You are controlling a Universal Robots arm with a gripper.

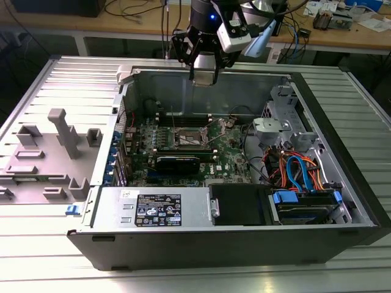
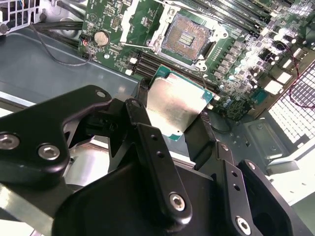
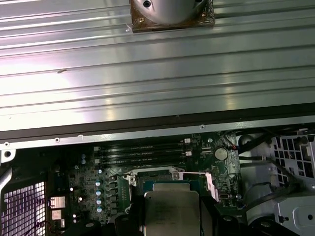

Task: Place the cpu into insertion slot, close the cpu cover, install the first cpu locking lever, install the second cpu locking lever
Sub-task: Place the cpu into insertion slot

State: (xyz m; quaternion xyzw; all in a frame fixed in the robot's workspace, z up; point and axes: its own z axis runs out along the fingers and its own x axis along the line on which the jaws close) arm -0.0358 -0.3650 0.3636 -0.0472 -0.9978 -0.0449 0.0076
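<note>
Clamping the cpu [image 2: 181, 102] by two edges, pincer [image 2: 174, 106] high over the computer case [image 1: 201, 247], insertion slot [image 2: 189, 37] lying open.

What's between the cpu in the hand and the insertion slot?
In the second wrist view, long black memory slots show between the cpu and the open insertion slot.

Your cpu [image 2: 178, 105], a flat square with a dull silver top and green edging, sits pinched at opposite sides in the gripper [image 2: 174, 104], raised clear of the insertion slot [image 2: 188, 37]. You can see that slot lying uncovered, its dark pin field bare inside a silvery rim.
</note>
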